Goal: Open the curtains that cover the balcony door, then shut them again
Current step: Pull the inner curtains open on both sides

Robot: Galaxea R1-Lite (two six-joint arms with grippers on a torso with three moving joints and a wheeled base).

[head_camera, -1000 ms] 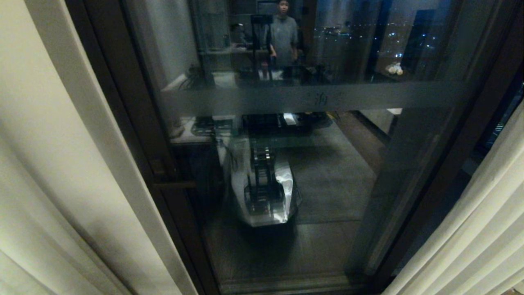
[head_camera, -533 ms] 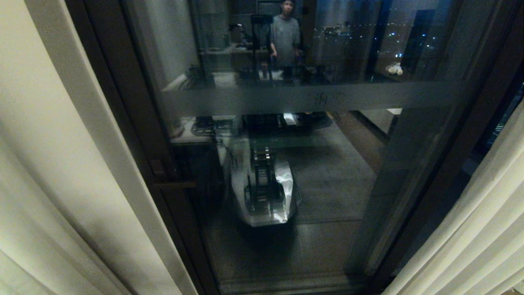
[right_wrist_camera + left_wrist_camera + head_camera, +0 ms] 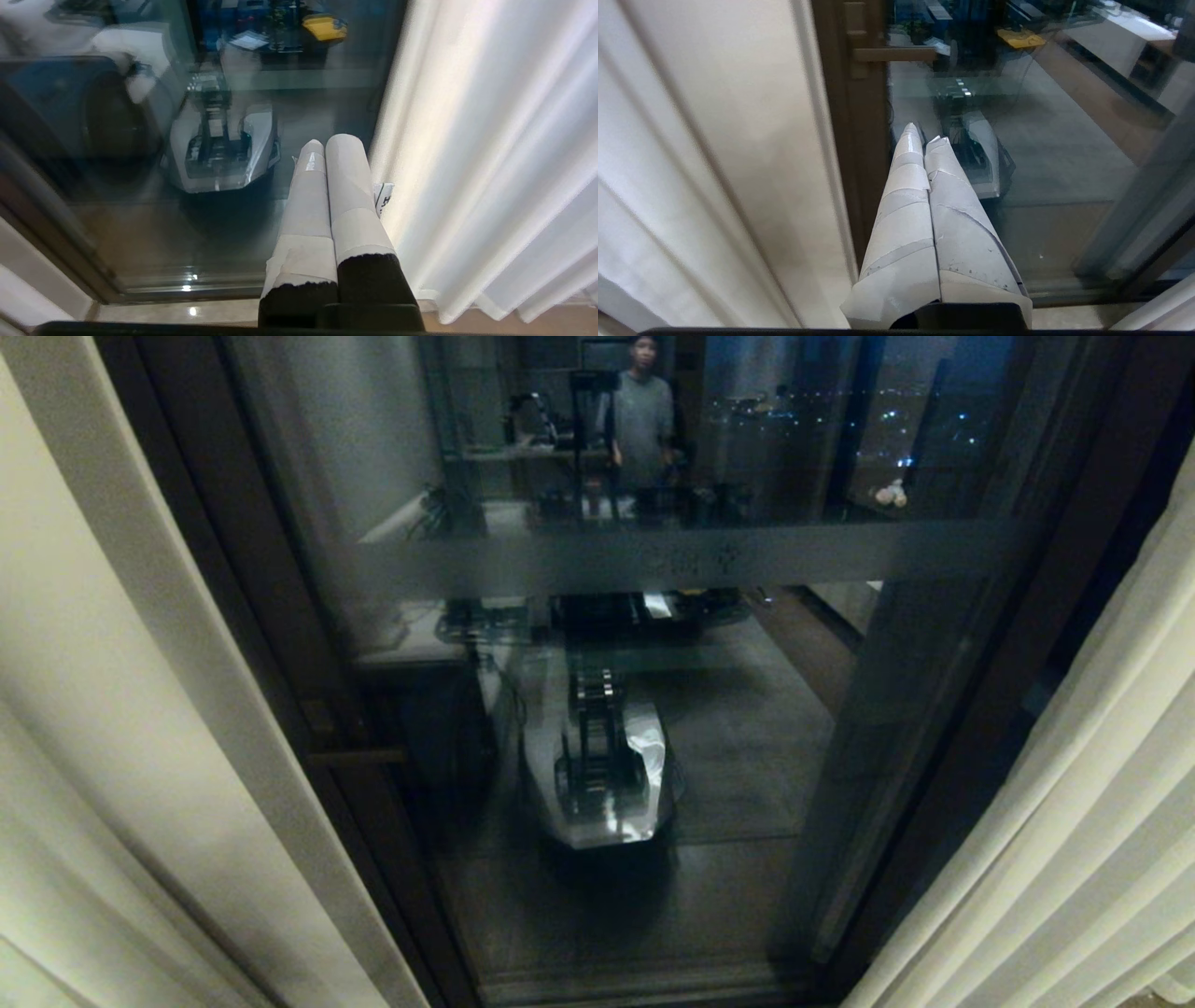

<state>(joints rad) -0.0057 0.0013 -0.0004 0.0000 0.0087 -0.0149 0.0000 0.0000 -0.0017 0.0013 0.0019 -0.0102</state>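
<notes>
Framing reflective dark-framed balcony door, pleated cream woven curtains parted

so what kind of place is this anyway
Likely a high-rise flat or hotel room at night, seen at its balcony door: floor-length cream curtains parted to both sides, dark-framed glass reflecting a furnished room and a standing person, and distant city lights beyond.

Curtains drawn to left and right, balcony door between them
</notes>
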